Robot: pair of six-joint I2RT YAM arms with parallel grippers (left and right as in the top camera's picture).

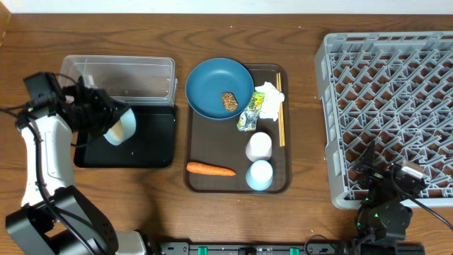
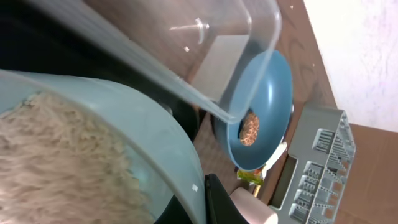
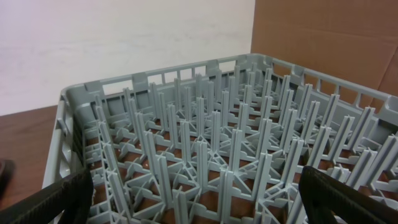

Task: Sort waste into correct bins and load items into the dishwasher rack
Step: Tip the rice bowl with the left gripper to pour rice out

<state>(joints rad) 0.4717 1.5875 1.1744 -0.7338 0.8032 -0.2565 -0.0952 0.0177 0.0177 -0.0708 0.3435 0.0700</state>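
Observation:
My left gripper is shut on the rim of the white bowl, which is tilted over the black tray. Close up, white rice fills the bowl's light-blue inside, and one black finger presses its rim. The clear tub stands just behind the tray. The dark-blue plate carries a brown food lump. Tissue, a green-yellow wrapper, chopsticks, two pale cups and a carrot lie nearby. My right gripper hangs open over the grey rack.
The plate, cups, carrot, tissue, wrapper and chopsticks all sit on a brown serving tray in the middle of the wooden table. The rack fills the right side up to the table's edge. A wall and cardboard stand behind it.

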